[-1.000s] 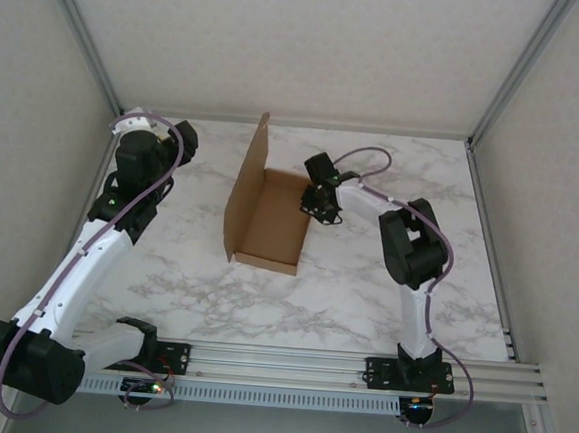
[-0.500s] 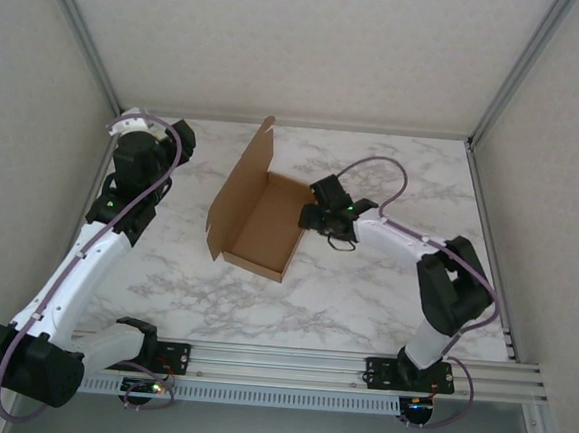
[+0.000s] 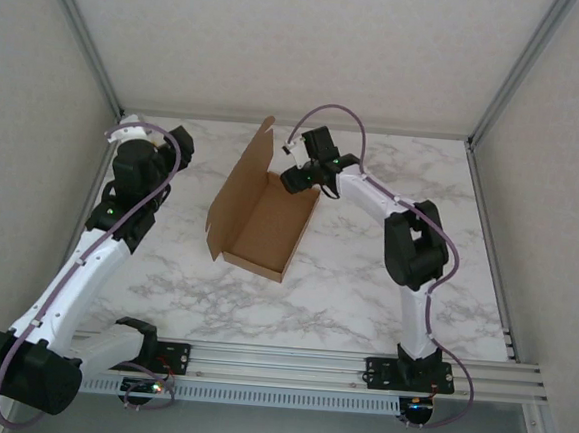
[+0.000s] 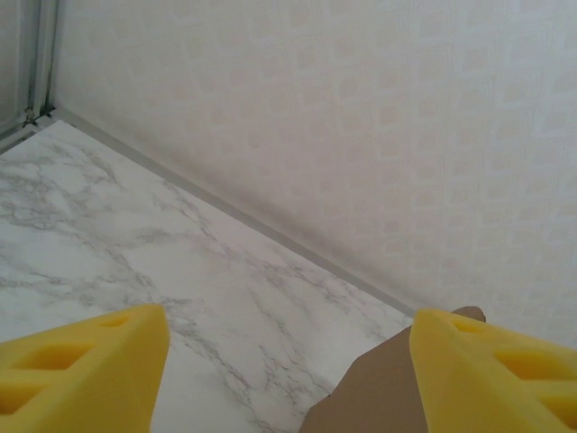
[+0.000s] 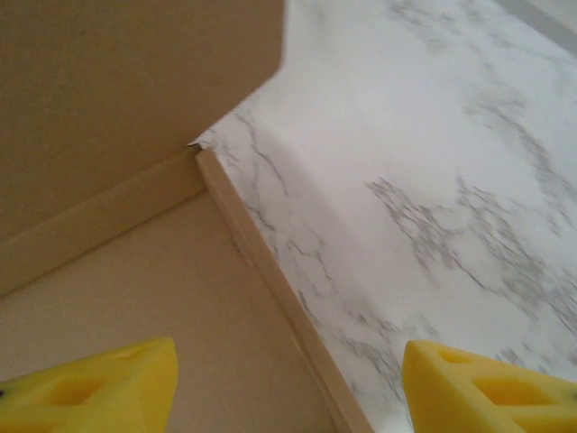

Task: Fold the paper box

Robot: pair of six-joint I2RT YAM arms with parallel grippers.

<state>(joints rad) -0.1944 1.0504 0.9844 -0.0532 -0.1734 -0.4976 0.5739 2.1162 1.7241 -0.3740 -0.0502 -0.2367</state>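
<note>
Right gripper (image 5: 287, 386): fingers spread, empty, over the far wall of the paper box (image 3: 265, 223). Left gripper (image 4: 288, 365): fingers spread, empty. Box: mid-table, open, left flap raised. Surface: white marbled tabletop (image 3: 365, 283). Enclosure: pale textured walls (image 4: 379, 117).

Soft, even light fills the overhead view. The white marble-patterned bench (image 3: 344, 291) is bright without glare, and the plain brown cardboard paper box (image 3: 268, 230) casts only a faint shadow. In the wrist views, the yellow fingertips (image 4: 81, 365) of the left tool (image 4: 287, 379) and of the right tool (image 5: 288, 383) are soft and out of focus. The marble veins in the right wrist view look smeared.
</note>
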